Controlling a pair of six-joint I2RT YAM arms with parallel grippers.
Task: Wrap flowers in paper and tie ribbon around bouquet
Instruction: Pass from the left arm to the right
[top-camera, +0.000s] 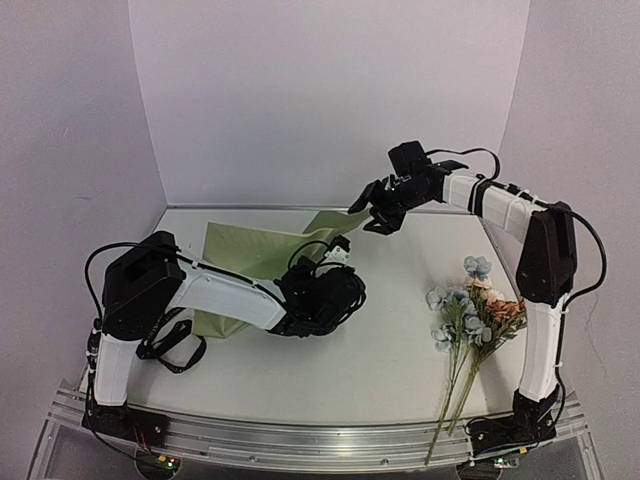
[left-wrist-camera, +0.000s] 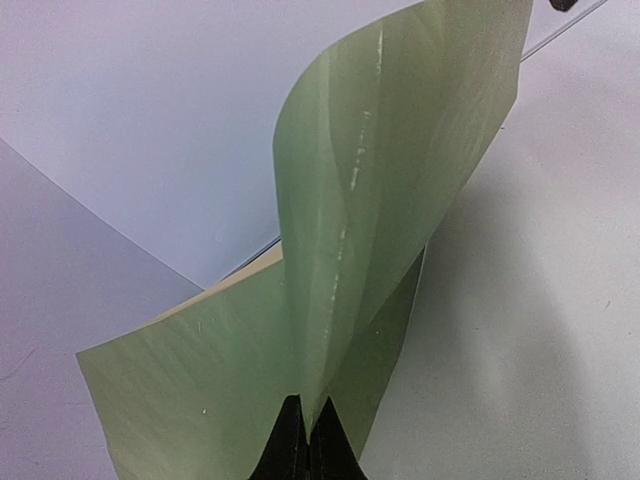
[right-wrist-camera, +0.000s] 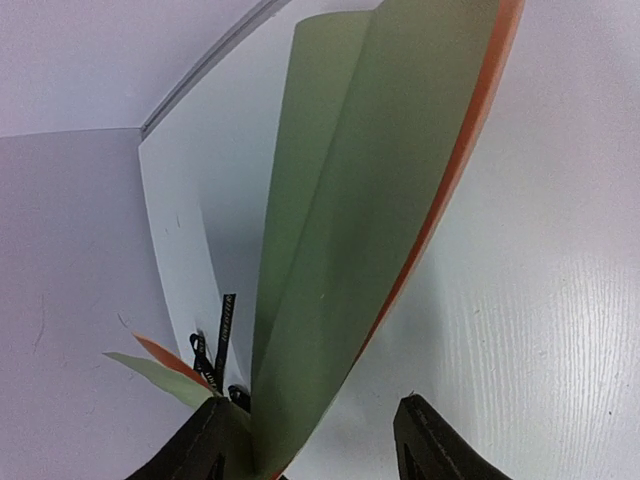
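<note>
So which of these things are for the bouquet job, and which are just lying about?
For the job: paper, flowers, ribbon.
Just there: table, rail, backdrop.

Top view: even, diffuse light with a faint violet cast on the walls (top-camera: 300, 100), and only soft shadows on the table (top-camera: 380, 370) at lower left. Wrist views: the paper (left-wrist-camera: 400, 150) bears a pale streak of glare at upper centre and shades the surface to its right. The right gripper's fingers (right-wrist-camera: 430, 440) at the bottom edge look soft, possibly out of focus.
</note>
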